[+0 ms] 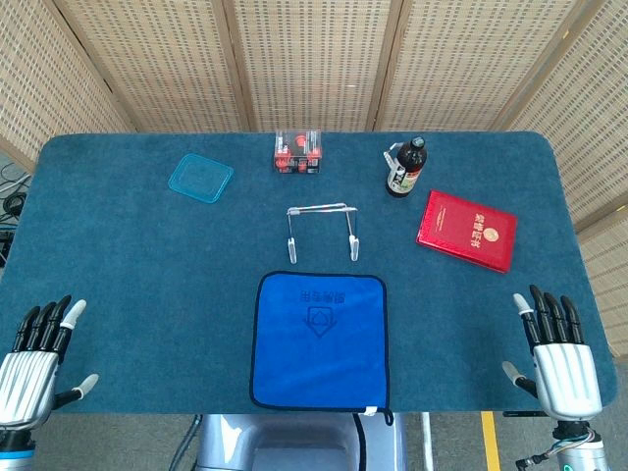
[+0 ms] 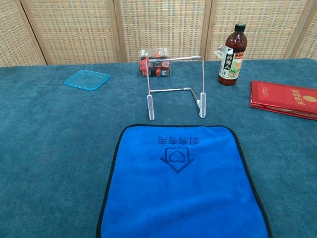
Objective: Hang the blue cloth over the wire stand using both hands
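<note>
**Fingers spread, nothing held; cloth flat on tabletop**

Fingers (image 1: 47, 322) of the left hand (image 1: 29, 368) are straight and apart, w/ nothing in them; thumb sticks out to the side. Same on the right hand (image 1: 559, 358): fingers (image 1: 551, 314) extended, apart, holding nothing. Both hands sit at the near edge of the tabletop (image 1: 118, 255), one at each near corner, seen in head view only; chest view shows neither.

Between the two hands, well apart from both, lies the blue cloth (image 1: 320, 340), flat & spread out, black trim round the edge, printed logo and characters near its far side. Its near edge reaches the tabletop's near edge; a small white tag shows at that edge on the right-hand side.

Just beyond the cloth's far edge, away from the fingers, stands the wire stand (image 2: 176, 87), upright on white feet, bare, top bar running side to side. Close to the cloth but not touching it.

Farther out from the fingers:
- clear box w/ red and black items (image 1: 298, 153), behind the stand
- light-blue lid (image 1: 200, 178), lying flat on the left hand's side
- dark bottle (image 2: 231, 48), upright, black cap, on the right hand's side
- red booklet (image 1: 467, 230) w/ gold print, flat, nearer the right hand than the bottle

Woven screen panels (image 1: 314, 59) stand behind the tabletop.
</note>
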You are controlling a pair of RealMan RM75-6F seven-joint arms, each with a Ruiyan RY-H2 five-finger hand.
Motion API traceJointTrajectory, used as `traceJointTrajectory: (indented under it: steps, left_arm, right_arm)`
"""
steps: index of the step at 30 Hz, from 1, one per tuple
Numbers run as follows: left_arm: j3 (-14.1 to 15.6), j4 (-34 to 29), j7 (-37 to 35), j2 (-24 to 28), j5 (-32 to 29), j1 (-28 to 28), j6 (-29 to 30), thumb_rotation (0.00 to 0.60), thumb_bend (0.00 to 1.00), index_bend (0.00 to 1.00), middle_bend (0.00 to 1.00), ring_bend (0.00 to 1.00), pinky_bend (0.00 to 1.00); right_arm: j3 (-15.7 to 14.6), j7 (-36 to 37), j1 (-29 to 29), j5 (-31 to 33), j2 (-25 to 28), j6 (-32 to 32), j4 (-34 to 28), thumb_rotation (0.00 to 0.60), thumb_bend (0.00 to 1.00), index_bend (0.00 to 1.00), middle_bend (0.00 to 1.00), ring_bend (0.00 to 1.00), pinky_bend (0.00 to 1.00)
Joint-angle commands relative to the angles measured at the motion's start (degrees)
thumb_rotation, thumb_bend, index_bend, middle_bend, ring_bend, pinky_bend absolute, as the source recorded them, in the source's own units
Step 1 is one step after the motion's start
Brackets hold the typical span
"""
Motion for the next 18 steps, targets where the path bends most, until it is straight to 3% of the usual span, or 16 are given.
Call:
traceJointTrajectory:
  steps: [1, 11, 18]
  left_arm:
    - [0.1, 0.2, -0.3, 0.0, 0.3, -0.1, -0.1, 0.600, 0.01, 0.00, 0.00, 0.00, 0.00]
    - [0.0, 0.9, -1.7, 0.0, 1.6, -0.6, 0.0, 0.600, 0.01, 0.00, 0.00, 0.00, 0.00]
    - [-0.6, 1.8, -3.0, -0.4, 1.7, -1.3, -0.2, 0.600, 0.01, 0.00, 0.00, 0.00, 0.00]
  right_arm:
    - [-0.1, 0.5, 0.1, -0.1, 0.2, -0.2, 0.1, 0.600, 0.00, 0.00, 0.00, 0.00, 0.00]
    - [-1.3, 4.0, 1.8, -2.9, 0.8, -2.4, 1.0, 0.600, 0.00, 0.01, 0.00, 0.00, 0.00]
    - [-0.9, 10.4, 8.0, -13.0, -2.6, -3.4, 10.7, 0.600, 0.00, 0.15, 0.06, 0.00, 0.00]
